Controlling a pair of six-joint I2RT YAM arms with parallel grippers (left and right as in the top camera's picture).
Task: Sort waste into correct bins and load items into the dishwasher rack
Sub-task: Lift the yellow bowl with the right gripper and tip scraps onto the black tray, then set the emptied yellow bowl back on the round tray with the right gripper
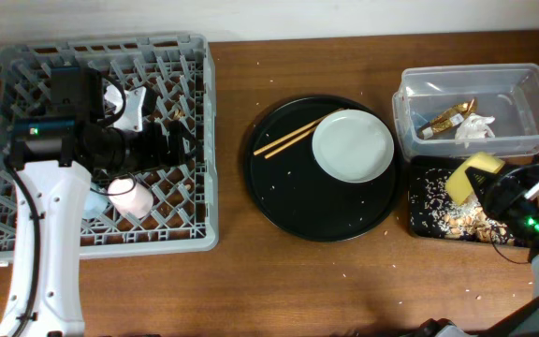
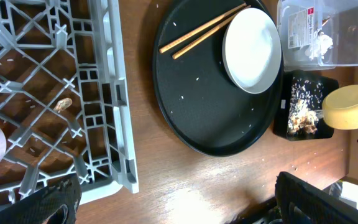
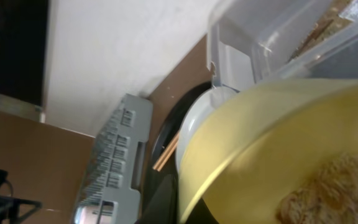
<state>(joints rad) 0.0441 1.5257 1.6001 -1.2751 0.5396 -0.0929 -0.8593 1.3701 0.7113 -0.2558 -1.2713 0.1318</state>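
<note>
Nearest, at 4 o'clock on the wooden surface [image 1: 279, 281], the right hand [image 1: 496, 190] is grasping the yellow bowl [image 1: 471, 176] by its rim, tipped steeply on edge above the shallow black tray [image 1: 415, 208]. Beige food scraps [image 1: 461, 220] lie scattered over the tray's floor, and the right wrist view shows more of them clinging inside the bowl. Across at 8 o'clock, the pink cup [image 1: 129, 197] sits in the near part of the dishwasher rack [image 1: 171, 201], close beside the left arm. Just beyond it, at 9 o'clock, the left hand [image 1: 182, 140] hangs over the rack's lattice, released, its fingers spread wide with nothing between them. In the middle of the surface lies the large round black tray [image 1: 288, 197], flecked with a few pale crumbs. The grey-white plate [image 1: 352, 147] rests on its 1 o'clock side, upright and bare. The chopsticks [image 1: 298, 134] lie side by side at the tray's 11 o'clock, their far ends touching the plate's rim. Farthest, at 2 o'clock, the clear tub [image 1: 522, 94] stands just behind the shallow black tray, holding the gold-brown wrapper [image 1: 447, 117] and, beside it at 3 o'clock, the crumpled white napkin [image 1: 475, 126].
</note>
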